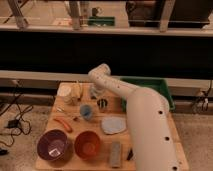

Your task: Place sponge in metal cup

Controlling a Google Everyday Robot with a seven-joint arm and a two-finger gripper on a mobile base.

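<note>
On one table [106, 139] stand two cups, a metal cup [102, 104] and a blue cup [86, 111], and two bowls, an orange bowl [88, 144] and a purple bowl [53, 145]. There is also one grey-blue plate [114, 125], one grey block [115, 153], one orange stick [63, 124] and one green bin [150, 87]. One arm [145, 125] carries one gripper [96, 92], at the table's far side just behind the metal cup.
</note>
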